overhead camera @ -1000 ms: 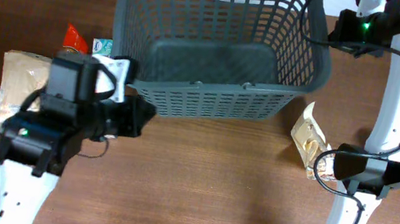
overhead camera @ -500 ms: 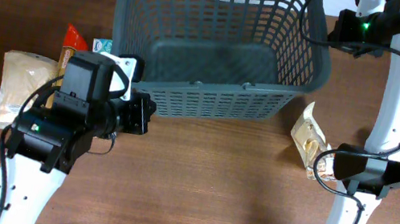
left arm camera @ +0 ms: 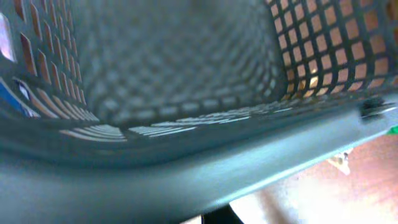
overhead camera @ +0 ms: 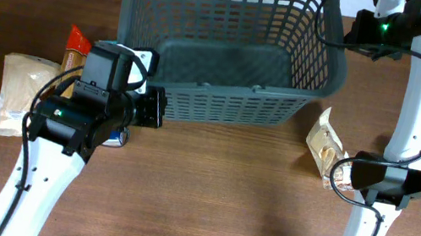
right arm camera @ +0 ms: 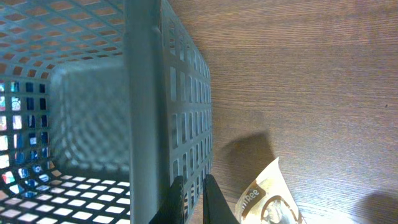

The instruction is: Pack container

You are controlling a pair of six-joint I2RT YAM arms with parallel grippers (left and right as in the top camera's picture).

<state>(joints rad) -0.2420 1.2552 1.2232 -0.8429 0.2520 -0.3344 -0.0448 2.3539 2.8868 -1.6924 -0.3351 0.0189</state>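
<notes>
Standing at the far middle of the tabletop (overhead camera: 206,194): the container (overhead camera: 221,103), upright, with nothing visible inside. Pressed up against its near left corner: the left fingers (overhead camera: 152,109), closed down tight and hidden in the wrist view behind a close blur of rim. Impossible to say whether pinching that rim or merely touching it. Closed narrow too: the right fingers (right arm camera: 176,198), tips at the outer face of the right wall, again with no telling whether gripping plastic. Lying outside, not yet packed: a tan pouch (overhead camera: 17,94) and an orange-topped packet (overhead camera: 78,38) to the left, and a pale snack packet (overhead camera: 324,146) near the right corner.

Likely trouble from here: shoving or tipping the light container with the left arm, given such close contact at the corner; dragging it askew if pulled from one side only; snagging a fingertip in a wall slot on the way out. Also worth fearing: nudging the tan pouch with the left arm, or pressing the snack packet under the right one
</notes>
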